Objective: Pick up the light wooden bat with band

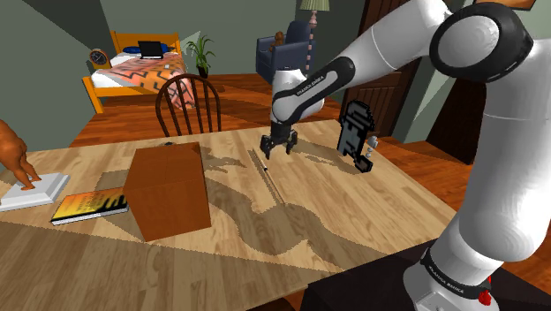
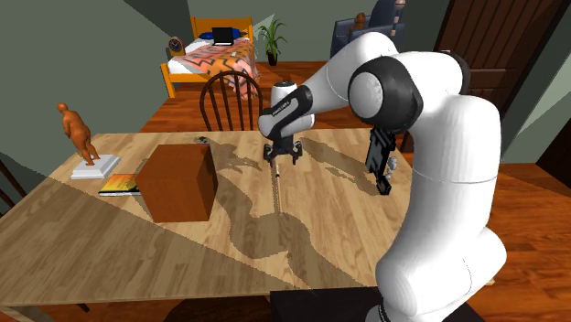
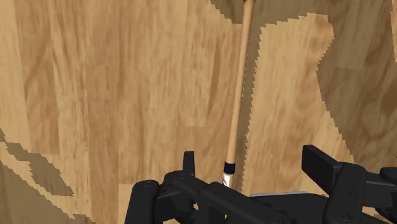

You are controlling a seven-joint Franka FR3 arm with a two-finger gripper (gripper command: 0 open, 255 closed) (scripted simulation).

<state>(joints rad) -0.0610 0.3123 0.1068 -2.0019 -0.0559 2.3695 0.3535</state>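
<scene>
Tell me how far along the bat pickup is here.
Approach looks unfinished: the open gripper is still above the table, fingers not yet around the bat. In hand: nothing gripped; the bat lies flat on the table. Left: move over and down to the bat, close and lift.

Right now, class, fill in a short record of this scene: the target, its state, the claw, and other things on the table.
target: light wooden bat, dark band near one end
state: lying flat on the wooden table
grasp: claw open, fingers still above the table, not yet around the bat, not touching
others: brown box, book, figurine
</scene>
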